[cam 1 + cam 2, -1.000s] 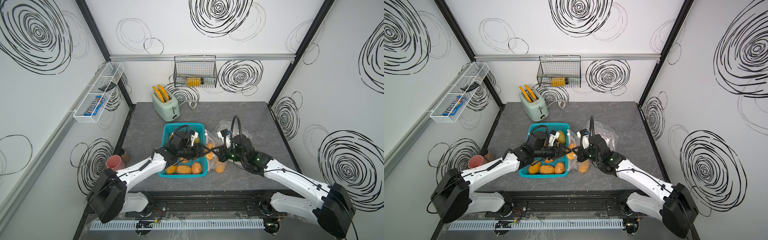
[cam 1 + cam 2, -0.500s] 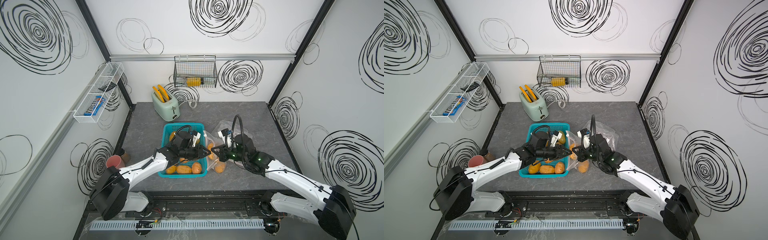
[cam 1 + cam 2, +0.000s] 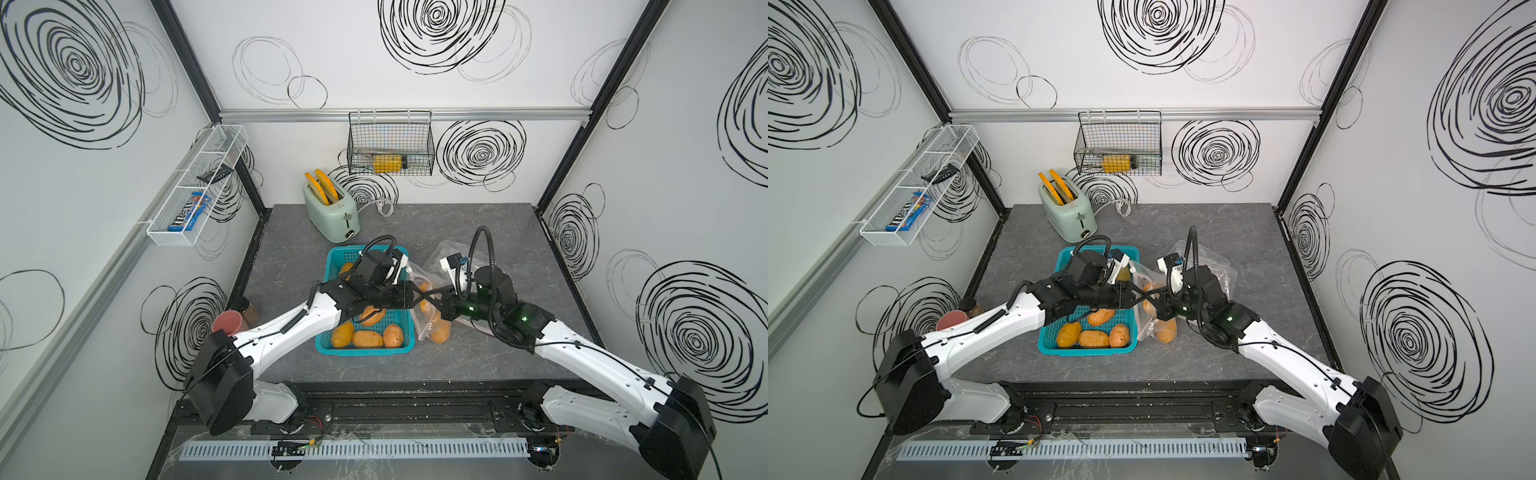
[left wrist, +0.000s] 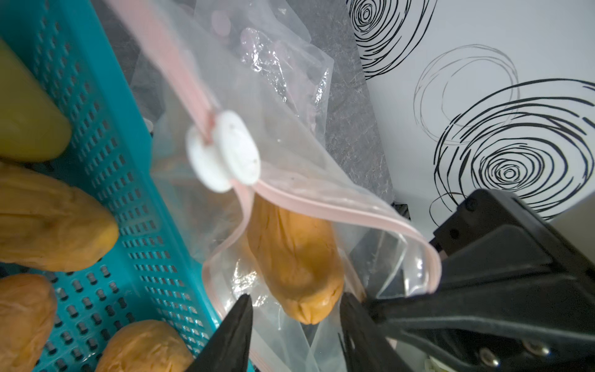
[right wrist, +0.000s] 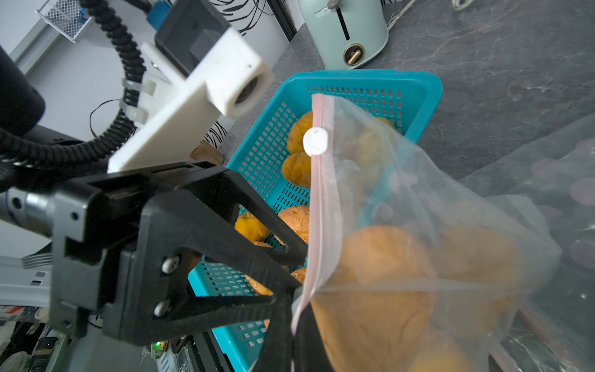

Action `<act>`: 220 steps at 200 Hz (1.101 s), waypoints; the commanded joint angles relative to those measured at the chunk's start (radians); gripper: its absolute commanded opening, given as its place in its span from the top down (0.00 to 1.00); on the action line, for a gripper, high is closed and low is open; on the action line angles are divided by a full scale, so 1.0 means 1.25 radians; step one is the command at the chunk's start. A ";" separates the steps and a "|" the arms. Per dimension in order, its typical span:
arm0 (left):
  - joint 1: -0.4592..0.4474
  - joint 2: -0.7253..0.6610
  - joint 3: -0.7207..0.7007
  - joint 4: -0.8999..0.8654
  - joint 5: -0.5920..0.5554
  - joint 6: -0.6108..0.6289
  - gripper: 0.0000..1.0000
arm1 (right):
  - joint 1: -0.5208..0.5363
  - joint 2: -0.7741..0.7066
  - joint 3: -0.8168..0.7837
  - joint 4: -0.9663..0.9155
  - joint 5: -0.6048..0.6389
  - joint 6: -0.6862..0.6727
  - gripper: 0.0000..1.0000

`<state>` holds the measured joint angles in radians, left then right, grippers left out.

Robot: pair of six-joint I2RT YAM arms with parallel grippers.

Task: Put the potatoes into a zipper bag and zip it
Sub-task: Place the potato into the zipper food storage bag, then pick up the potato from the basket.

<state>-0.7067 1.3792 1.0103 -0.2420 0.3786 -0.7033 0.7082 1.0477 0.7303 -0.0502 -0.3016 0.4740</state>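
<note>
The clear zipper bag [image 3: 419, 277] with a pink zip strip and white slider [image 4: 222, 151] stands right of the teal basket [image 3: 365, 352]. My right gripper [image 5: 296, 322] is shut on the bag's pink rim, holding the mouth up. My left gripper [image 4: 296, 322] is open at the mouth. An orange potato [image 4: 296, 264] lies inside the bag just past its fingertips, touching neither. In both top views the two grippers cross at the bag's mouth: left [image 3: 430, 293], right [image 3: 424, 298]. More potatoes [image 3: 440, 330] lie low in the bag and several [image 3: 368, 338] in the basket, one paler yellow-green [image 4: 25, 109].
A mint toaster [image 3: 332, 212] with orange slices stands at the back left. A black wire basket [image 3: 390, 149] hangs on the back wall and a white wire shelf [image 3: 195, 187] on the left wall. A pink cup [image 3: 226, 324] sits off the left edge. Crumpled clear plastic [image 3: 1219, 266] lies behind my right arm.
My left gripper has moved only slightly, staying at the bag's mouth. The right gripper has kept its hold on the rim, almost still.
</note>
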 commanded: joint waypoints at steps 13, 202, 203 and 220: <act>-0.002 -0.049 0.036 -0.077 -0.078 0.053 0.50 | -0.014 0.003 0.019 -0.009 -0.004 -0.009 1.00; 0.215 -0.092 -0.187 0.019 -0.356 0.017 0.04 | -0.070 -0.027 -0.032 -0.008 -0.037 -0.015 1.00; 0.216 -0.091 -0.188 0.022 -0.356 0.016 0.04 | -0.071 -0.027 -0.033 -0.007 -0.037 -0.016 1.00; 0.237 -0.051 -0.196 0.063 -0.336 0.007 0.04 | -0.070 -0.025 -0.032 -0.013 -0.034 -0.018 1.00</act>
<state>-0.4480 1.2648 0.7834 -0.3027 -0.0132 -0.6487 0.6220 1.0267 0.7002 -0.0574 -0.3504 0.4664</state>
